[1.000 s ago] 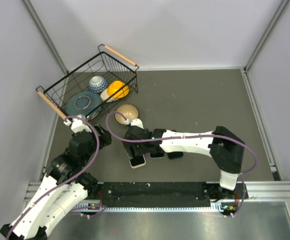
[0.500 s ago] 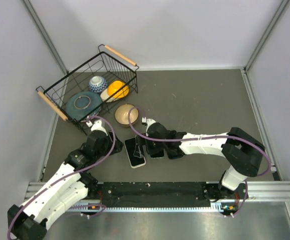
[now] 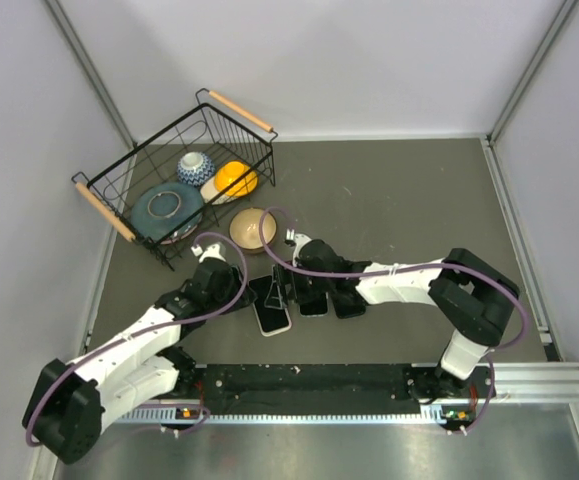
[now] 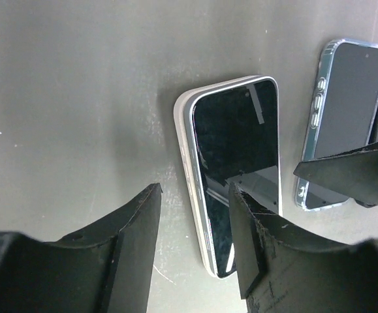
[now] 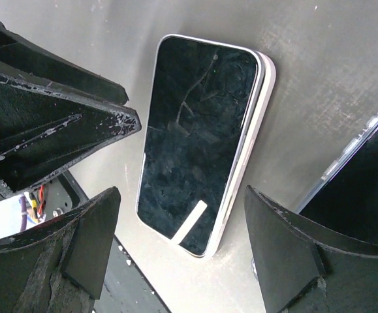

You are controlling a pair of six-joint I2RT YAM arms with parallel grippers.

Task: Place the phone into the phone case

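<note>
Two grippers over one phone

The phone (image 4: 234, 173) lies screen-up on the white phone case (image 4: 187, 163), at the near middle of the table (image 3: 399, 200). The left gripper (image 4: 195, 189) at its 9 o'clock and the right gripper (image 5: 182, 192) over its upper end both stand spread

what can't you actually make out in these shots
- Top view: white-cased phone, upper end under the right gripper; its seating is too small to judge.
- Left wrist: clear-cased phone, lower end behind a black finger.
- Right wrist: that neighbour is cut off by the right edge.
</note>
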